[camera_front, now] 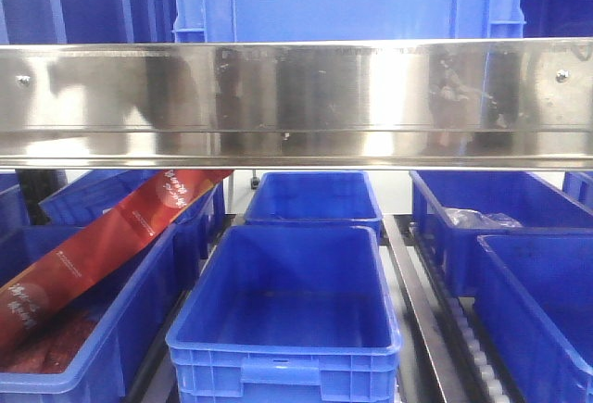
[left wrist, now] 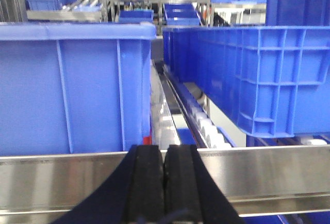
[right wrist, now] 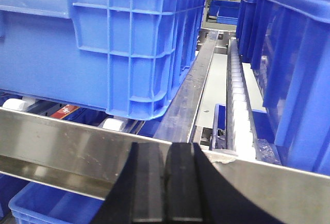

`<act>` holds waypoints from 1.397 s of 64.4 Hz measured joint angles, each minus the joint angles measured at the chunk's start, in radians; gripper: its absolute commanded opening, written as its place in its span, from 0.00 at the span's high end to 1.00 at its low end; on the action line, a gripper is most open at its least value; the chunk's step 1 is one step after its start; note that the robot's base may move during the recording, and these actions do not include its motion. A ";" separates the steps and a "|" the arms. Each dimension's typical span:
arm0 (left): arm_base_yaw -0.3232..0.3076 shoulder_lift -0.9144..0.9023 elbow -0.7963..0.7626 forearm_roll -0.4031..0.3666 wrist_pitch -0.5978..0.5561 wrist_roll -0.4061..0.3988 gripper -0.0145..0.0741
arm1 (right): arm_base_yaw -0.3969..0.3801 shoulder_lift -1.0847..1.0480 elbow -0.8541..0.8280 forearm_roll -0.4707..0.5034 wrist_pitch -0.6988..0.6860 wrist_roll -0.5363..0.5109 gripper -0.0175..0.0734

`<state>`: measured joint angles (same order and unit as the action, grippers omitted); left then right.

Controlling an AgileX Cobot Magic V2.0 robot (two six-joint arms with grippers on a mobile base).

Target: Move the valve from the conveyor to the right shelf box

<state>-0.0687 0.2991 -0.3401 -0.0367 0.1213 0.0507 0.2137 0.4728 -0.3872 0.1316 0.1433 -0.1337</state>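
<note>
**Both arms empty at the shelf, valve out of view**

Nearest the polished steel shelf rail (camera_front: 296, 107), the left gripper (left wrist: 164, 183) and right gripper (right wrist: 166, 183) have their black pads pressed together, holding nothing. Beyond the rail sit open blue plastic crates (camera_front: 287, 310). No valve or conveyor belt shows. Best turn toward the belt first, spreading one gripper before reaching.

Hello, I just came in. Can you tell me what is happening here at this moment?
A two-armed robot faces a shelf of blue boxes behind a steel rail. Both the left gripper and the right gripper are shut and hold nothing. No valve or conveyor belt is in view. The middle box looks empty, so nothing seems placed yet.
</note>
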 measured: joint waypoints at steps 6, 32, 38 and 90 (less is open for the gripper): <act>0.050 -0.052 0.036 0.000 -0.002 0.000 0.96 | 0.000 0.000 0.000 0.000 0.000 0.000 0.98; 0.172 -0.291 0.334 0.000 -0.052 0.000 0.96 | 0.000 0.000 0.000 0.000 0.000 0.000 0.98; 0.172 -0.292 0.341 0.000 -0.047 0.000 0.96 | 0.000 0.000 0.000 0.000 -0.002 0.000 0.98; 0.172 -0.294 0.342 0.000 -0.047 0.000 0.96 | 0.000 0.000 0.000 0.000 -0.002 0.000 0.98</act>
<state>0.1036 0.0054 0.0022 -0.0367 0.0745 0.0507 0.2137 0.4728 -0.3872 0.1316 0.1415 -0.1337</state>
